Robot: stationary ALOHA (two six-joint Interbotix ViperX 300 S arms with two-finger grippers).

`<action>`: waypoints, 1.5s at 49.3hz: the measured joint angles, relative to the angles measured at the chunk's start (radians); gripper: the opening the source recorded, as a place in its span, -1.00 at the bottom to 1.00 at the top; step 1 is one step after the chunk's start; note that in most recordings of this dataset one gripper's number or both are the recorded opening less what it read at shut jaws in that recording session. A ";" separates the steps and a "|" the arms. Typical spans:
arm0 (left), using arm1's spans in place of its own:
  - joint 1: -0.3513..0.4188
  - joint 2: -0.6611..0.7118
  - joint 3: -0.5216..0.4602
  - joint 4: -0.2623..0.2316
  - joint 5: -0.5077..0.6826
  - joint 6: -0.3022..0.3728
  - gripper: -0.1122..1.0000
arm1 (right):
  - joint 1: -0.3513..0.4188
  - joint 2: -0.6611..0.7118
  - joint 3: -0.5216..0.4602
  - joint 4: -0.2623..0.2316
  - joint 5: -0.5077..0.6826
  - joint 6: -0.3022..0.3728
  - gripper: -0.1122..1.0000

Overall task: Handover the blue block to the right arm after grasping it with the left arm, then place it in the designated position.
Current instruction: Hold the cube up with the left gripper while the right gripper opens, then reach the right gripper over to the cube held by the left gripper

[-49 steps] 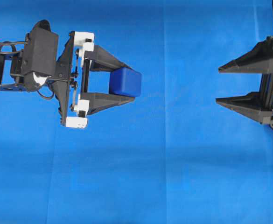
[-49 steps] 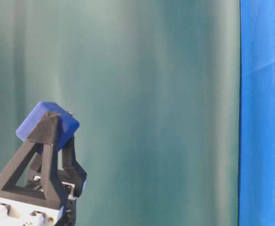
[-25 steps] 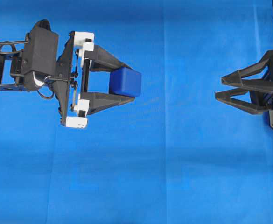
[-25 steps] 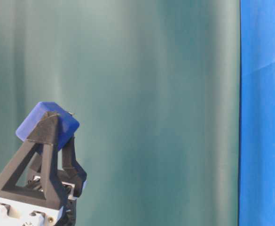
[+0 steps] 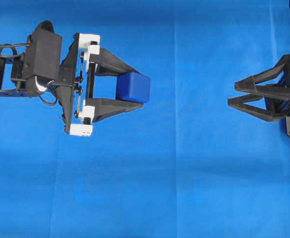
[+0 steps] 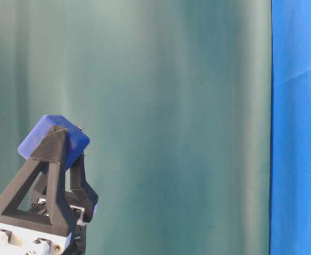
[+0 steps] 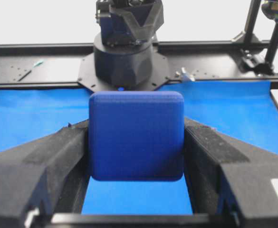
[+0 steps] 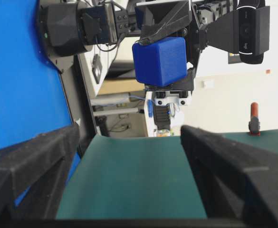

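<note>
The blue block [image 5: 133, 88] is clamped between the fingertips of the left tool [image 5: 135, 84], raised above the blue cloth [image 5: 184, 188] that covers the desk. Farther along the same line, well apart, the right tool [image 5: 232, 94] is seen facing it, jaws spread wide and empty, rolled partly onto its side. The block lies straight ahead of the right tool.

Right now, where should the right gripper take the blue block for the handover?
Probably on the two free faces of the blue block. The left gripper pinches one pair of sides near its fingertips, so the block's outer half sticks out. The right gripper, open and empty, should come straight in from the right with its jaws crosswise to the left's.
</note>
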 measured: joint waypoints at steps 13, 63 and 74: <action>0.000 0.000 0.000 0.000 0.000 0.000 0.07 | 0.000 0.000 0.000 -0.002 0.000 0.002 0.91; 0.000 0.000 0.000 0.000 0.000 -0.002 0.07 | 0.000 0.011 -0.009 -0.002 -0.015 0.000 0.91; 0.000 0.000 0.000 0.000 0.000 -0.002 0.07 | 0.000 0.098 -0.081 -0.002 -0.017 0.000 0.91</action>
